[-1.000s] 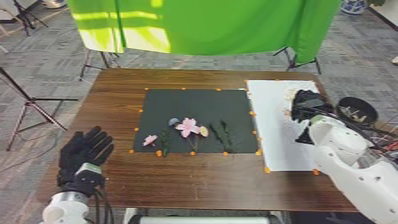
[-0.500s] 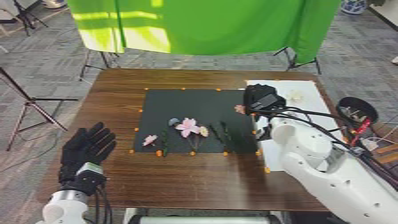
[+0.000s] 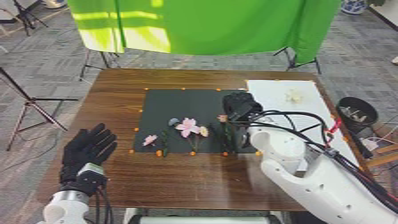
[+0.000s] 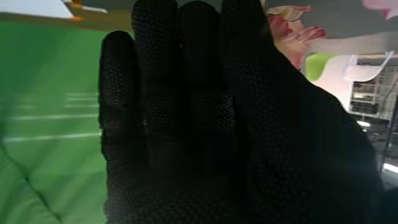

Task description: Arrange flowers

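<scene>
Over the right side of the dark grey rectangular mat (image 3: pixel 178 102), the black-gloved right hand (image 3: pixel 240 104), right of the broad pink blossom (image 3: pixel 187 127), appears to grasp a smaller pink-and-cream flower (image 4: pixel 290 36), bloom at the hand's left

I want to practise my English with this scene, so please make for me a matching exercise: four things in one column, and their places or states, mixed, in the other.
Column 1
1. green curtain
2. white sheet
3. large pink flower
4. left robot hand

Column 2
A. on the dark mat
B. open, to the left of the mat
C. hanging beyond the far edge of the table
D. flat on the right part of the table

Right pairs: 1-C, 2-D, 3-A, 4-B
</scene>
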